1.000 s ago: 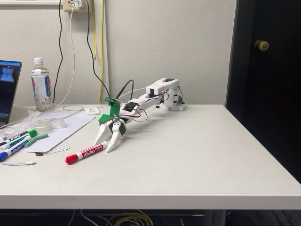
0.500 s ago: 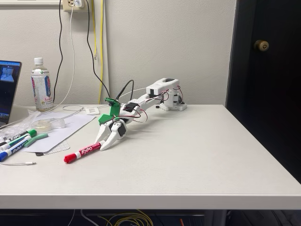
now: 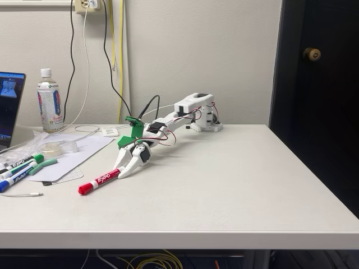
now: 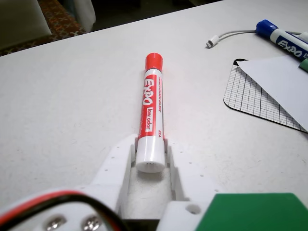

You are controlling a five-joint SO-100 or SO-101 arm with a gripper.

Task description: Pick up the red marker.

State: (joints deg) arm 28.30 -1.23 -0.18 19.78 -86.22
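The short, thick red marker point(image 4: 152, 113), with its red cap, white barrel and red label in white lettering, lay on the white table point(image 3: 235, 179), cap end pointing away from the arm and butt end clamped between the two white plastic fingers of the gripper point(image 4: 150, 155). The gripper was closed on that tail end (a grip far from the marker's middle, so the cap end would likely droop on lifting). In the fixed view the marker point(image 3: 102, 181) seemed to rest on the surface with the arm stretched low along the table, which suited a grasp made flat from behind.

A second earlier the jaws stood spread around the barrel; half a second earlier they had already shut, and the marker had since shifted only slightly.

To one side lay a gridded mat point(image 4: 262, 98) and a blue-capped marker point(image 4: 281, 38), well apart from the grasp.
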